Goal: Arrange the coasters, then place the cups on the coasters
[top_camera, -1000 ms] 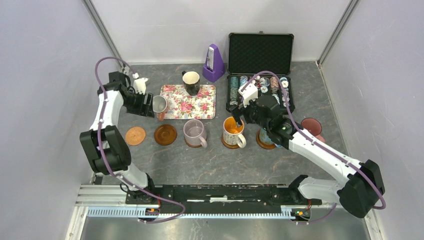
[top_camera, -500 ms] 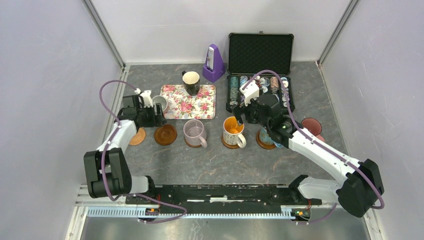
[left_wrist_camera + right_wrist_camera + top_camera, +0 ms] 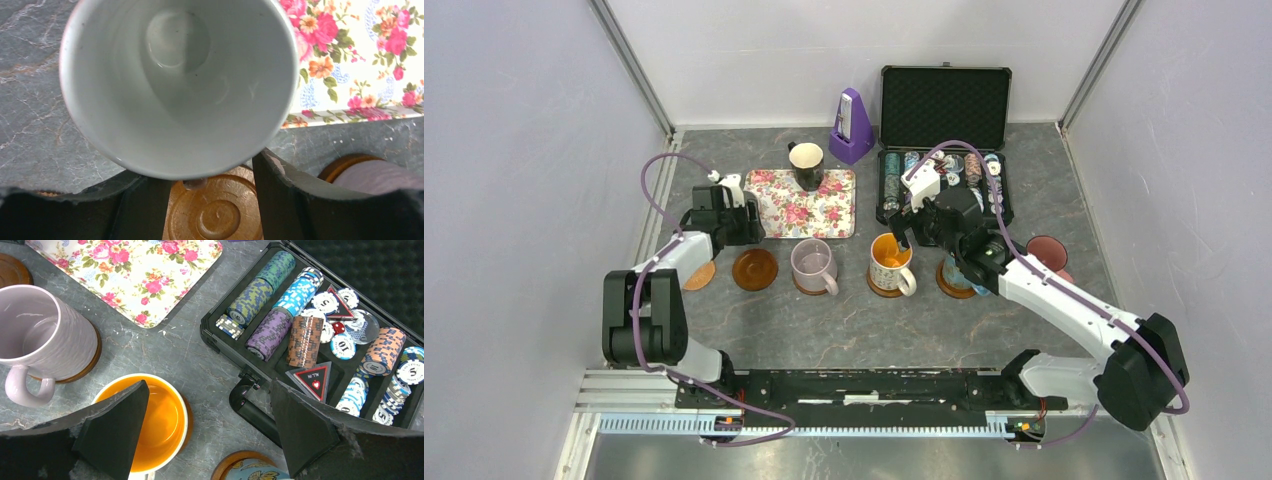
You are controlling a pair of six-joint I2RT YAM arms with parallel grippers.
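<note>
Found left gripper (image 3: 210,180) shifted from 9 o'clock of the white glazed ceramic mug (image 3: 175,75) to over it, at 11 o'clock of the bare reddish-brown ringed wooden coaster (image 3: 215,212); cannot tell whether pinching or merely straddling. Logged right gripper (image 3: 209,385) unmoved, spread wide above the orange-lined mug (image 3: 160,410).

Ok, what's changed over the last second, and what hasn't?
The left arm folded back toward its base, swinging the left pincer a little rightward, toward the empty coaster. The right pincer, open above the orange-lined mug, and everything else stayed put.
</note>
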